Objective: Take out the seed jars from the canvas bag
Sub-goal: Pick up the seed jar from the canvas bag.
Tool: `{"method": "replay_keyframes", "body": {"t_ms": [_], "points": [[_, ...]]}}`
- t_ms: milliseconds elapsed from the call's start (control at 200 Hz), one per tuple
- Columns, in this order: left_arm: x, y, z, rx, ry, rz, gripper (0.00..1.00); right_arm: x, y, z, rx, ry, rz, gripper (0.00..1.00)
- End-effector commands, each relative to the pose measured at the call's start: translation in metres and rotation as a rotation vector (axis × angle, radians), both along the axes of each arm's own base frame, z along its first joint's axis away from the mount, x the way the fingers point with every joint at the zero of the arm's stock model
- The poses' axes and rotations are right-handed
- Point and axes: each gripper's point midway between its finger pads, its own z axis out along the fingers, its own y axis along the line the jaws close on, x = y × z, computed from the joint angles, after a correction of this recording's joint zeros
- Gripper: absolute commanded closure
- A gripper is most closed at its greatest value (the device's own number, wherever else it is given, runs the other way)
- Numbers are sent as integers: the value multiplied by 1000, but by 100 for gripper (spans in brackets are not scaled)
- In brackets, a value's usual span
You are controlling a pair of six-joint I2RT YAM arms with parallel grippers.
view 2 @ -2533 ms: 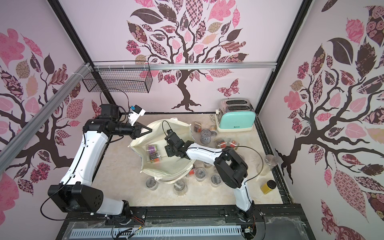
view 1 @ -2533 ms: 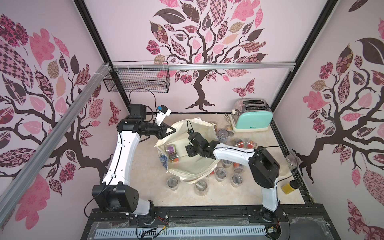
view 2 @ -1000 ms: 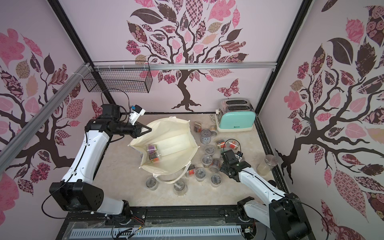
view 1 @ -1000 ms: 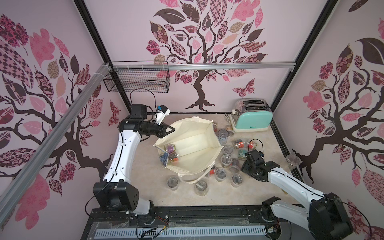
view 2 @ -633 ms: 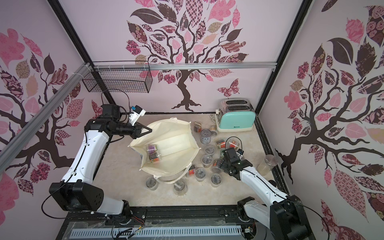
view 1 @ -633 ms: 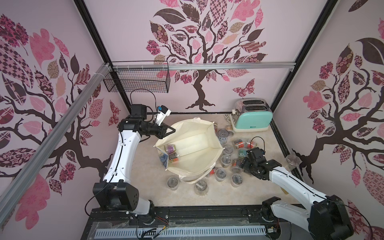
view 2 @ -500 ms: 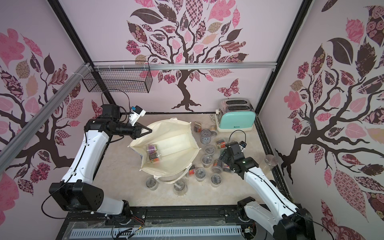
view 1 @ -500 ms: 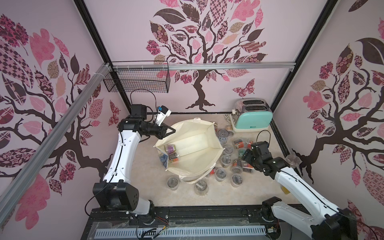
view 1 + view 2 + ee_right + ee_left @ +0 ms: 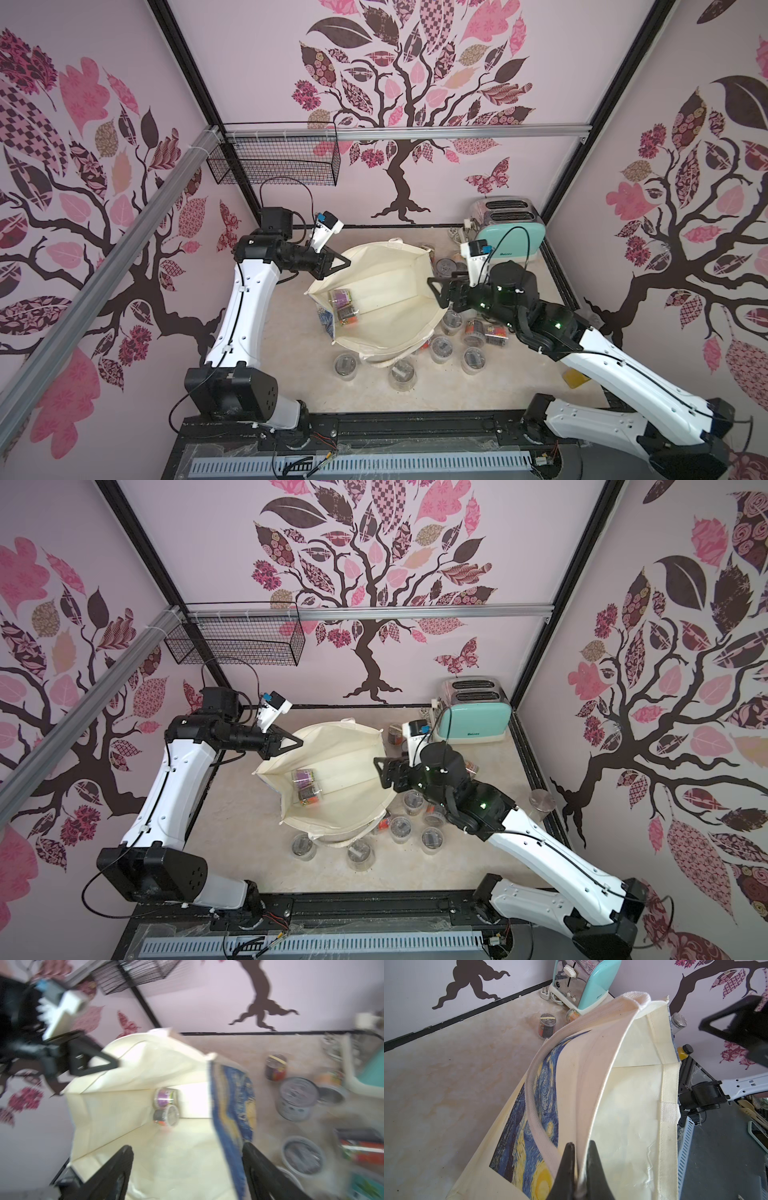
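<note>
Decal-walled robot booth with toaster [image 9: 511, 241]

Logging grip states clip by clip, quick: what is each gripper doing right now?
Left gripper: closed, fingers pinching the rim of the canvas bag.
Right gripper: open, holding nothing, at the bag's mouth.

Bright, even light; right wrist view motion-blurred.

Pale pink walls [image 9: 257, 62] are covered by dark tree decals [image 9: 402, 183]. A mint toaster [image 9: 509, 235] is set on the beige marbled tabletop [image 9: 299, 353]; well left of it, higher up, a black wire basket [image 9: 274, 166] is hung from an aluminium rail [image 9: 457, 133].
</note>
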Motion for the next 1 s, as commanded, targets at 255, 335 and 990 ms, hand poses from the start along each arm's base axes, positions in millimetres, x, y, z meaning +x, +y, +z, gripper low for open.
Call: {"method": "replay_keyframes", "body": {"t_ms": [255, 335, 990], "points": [[-2, -6, 18, -41, -27, -26, 100, -7, 105, -71, -193, -42, 339, 16], [-1, -6, 20, -45, -28, -28, 100, -2, 122, -87, -208, -30, 357, 16], [27, -15, 60, -111, -123, -30, 100, 45, 198, -212, -310, 7, 315, 2]]}}
